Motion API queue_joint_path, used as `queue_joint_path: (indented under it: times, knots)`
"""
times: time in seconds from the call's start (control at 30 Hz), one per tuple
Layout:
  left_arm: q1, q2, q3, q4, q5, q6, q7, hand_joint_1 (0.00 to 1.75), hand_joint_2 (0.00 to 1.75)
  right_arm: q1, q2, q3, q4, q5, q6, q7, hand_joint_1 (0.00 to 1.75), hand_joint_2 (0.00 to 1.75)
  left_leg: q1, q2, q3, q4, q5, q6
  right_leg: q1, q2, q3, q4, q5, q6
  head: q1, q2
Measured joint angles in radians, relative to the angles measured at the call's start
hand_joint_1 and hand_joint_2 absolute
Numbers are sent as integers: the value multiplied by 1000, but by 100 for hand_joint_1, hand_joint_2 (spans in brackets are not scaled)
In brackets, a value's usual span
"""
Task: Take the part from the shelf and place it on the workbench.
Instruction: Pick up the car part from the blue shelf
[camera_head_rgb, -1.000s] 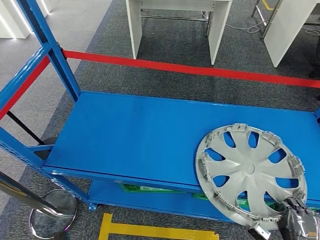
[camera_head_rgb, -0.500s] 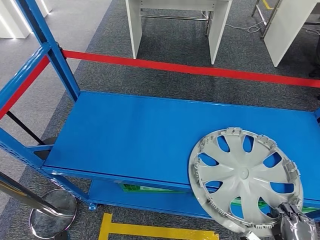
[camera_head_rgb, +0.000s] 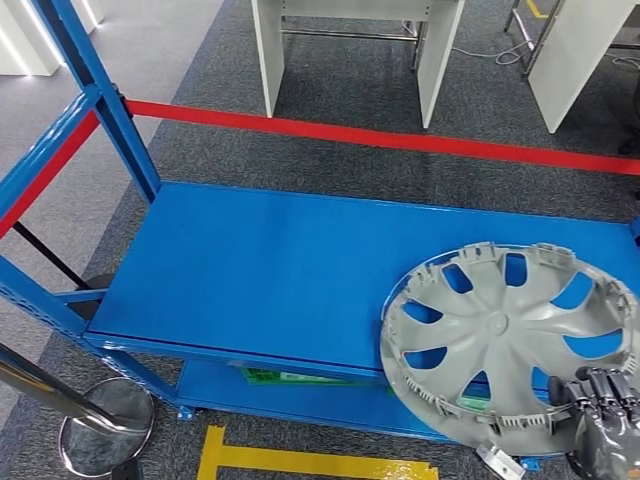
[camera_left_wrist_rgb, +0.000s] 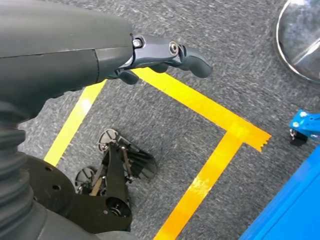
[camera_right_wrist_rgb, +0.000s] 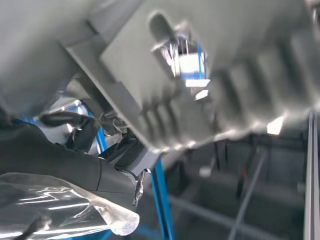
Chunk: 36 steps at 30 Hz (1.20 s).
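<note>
Smooth blue shelf (camera_head_rgb: 264, 270), round grey spoked part (camera_head_rgb: 506, 340), right hand (camera_head_rgb: 604, 425) gripping rim

1. One grey wheel cover (camera_head_rgb: 506, 345) was counted.
2. One blue shelf (camera_head_rgb: 287, 270) was seen.
3. Two robot hands were counted: the right hand (camera_head_rgb: 604, 425) and the left hand (camera_left_wrist_rgb: 113, 55).
4. Two white desks (camera_head_rgb: 355, 40) (camera_head_rgb: 573, 50) were seen.
5. One chrome stanchion base (camera_head_rgb: 106, 425) was counted.

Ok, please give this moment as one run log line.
phase: lifting part | right hand: grips hubcap rim, tilted over blue shelf | left hand: holds nothing, over floor
</note>
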Motion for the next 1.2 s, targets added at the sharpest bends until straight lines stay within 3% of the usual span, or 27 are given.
queue_joint_path:
  times: [0.1, 0.2, 0.33, 0.9, 1.2]
  knots:
    - [0, -1, 0, 0, -12, 0, -13, 0, 0, 6, 17, 12, -81, -1, 0, 0, 175, 175, 0, 0, -1, 0, 0, 0, 0, 1, -1, 0, 0, 0, 0, 0]
    - [-1, -2, -1, 0, -23, 2, -27, 0, 0, 10, 34, 31, -151, -2, 0, 0, 175, 175, 0, 0, -1, 0, 0, 0, 0, 1, -1, 0, 0, 0, 0, 0]
    - [-1, -4, -4, 0, -35, 14, -36, 0, 175, 16, 51, 63, -230, 6, 0, 0, 175, 175, 0, 0, -1, 0, 0, 0, 0, 0, -1, 0, 0, 0, 0, 0]
    - [-2, -6, -6, 0, -61, 24, -57, 0, 175, 22, 59, 184, -410, 76, 1, 0, 175, 175, 0, 0, -1, 0, 0, 0, 0, 0, -2, 0, 0, 0, 0, 0]
    - [-1, -8, -6, 0, -64, 19, -46, 0, 175, 32, 62, 254, -433, 47, 1, 0, 175, 175, 0, 0, -1, 0, 0, 0, 0, 0, -1, 0, 0, 0, 0, 0]
